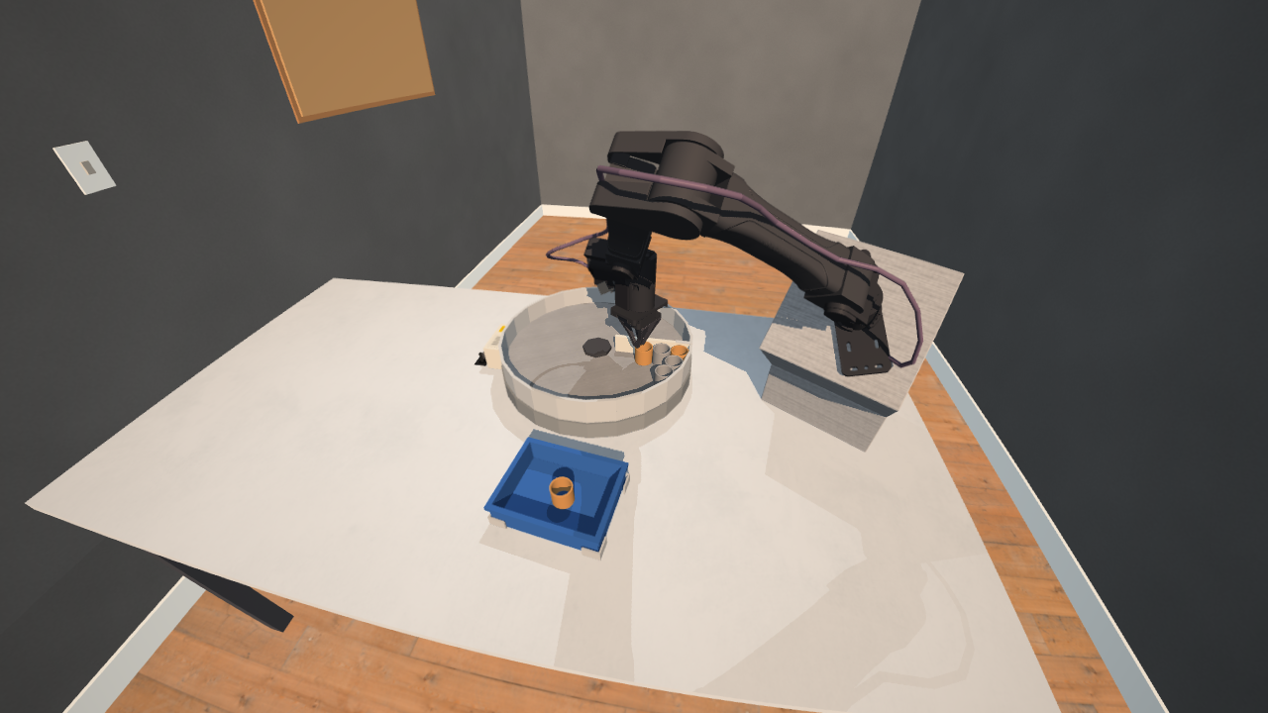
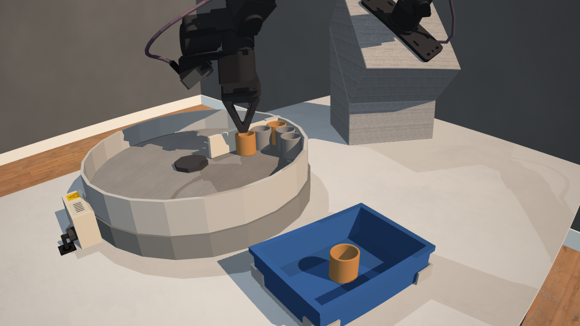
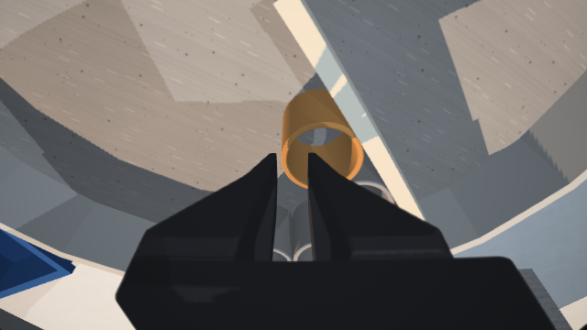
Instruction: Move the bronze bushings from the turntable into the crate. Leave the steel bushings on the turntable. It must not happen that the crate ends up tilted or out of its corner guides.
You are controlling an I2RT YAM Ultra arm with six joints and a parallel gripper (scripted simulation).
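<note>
My gripper (image 1: 638,343) (image 2: 243,131) (image 3: 292,165) is open by a narrow gap, with nothing held. Its tips are at the top rim of a bronze bushing (image 1: 643,356) (image 2: 246,146) (image 3: 308,107), which stands upright on the turntable (image 1: 567,409) (image 2: 174,218) (image 3: 115,92). In the wrist view one finger overlaps the bushing's opening and the other is outside its rim. Another bronze bushing (image 1: 678,351) (image 2: 273,136) stands nearer the wall, among three steel bushings, one (image 2: 263,139) beside the first bronze bushing. A third bronze bushing (image 1: 562,498) (image 2: 343,269) stands upright in the blue crate (image 1: 542,532) (image 2: 377,287).
A cream divider (image 1: 624,344) (image 2: 220,146) (image 3: 401,188) runs behind the bushings to the turntable's raised wall. A dark hub (image 1: 595,347) (image 2: 190,163) is at the turntable's centre. A small motor box (image 2: 85,225) sits against its outer side. The arm's pedestal (image 1: 815,409) (image 2: 389,127) stands to the right.
</note>
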